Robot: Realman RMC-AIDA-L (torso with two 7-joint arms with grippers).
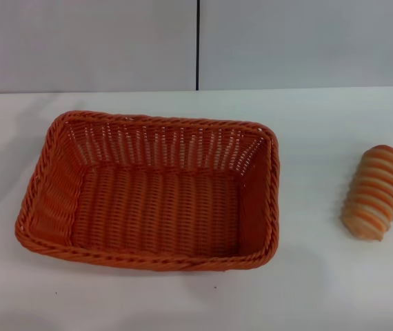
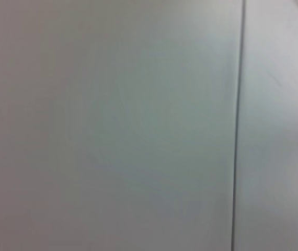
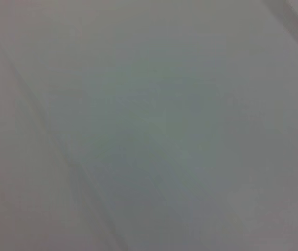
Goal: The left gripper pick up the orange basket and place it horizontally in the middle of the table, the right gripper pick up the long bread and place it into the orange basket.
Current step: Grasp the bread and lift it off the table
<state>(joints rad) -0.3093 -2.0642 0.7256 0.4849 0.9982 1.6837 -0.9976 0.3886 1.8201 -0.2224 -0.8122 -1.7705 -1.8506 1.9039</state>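
On the white table point(image 1: 183, 303), orange basket point(image 1: 152, 258) holding nothing, long bread point(image 1: 376, 193) well apart, hands unseen, state untellable.

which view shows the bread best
The head view: the bread lies whole on the table, right of and apart from the basket. Both wrist views show only blank grey surface, no bread.
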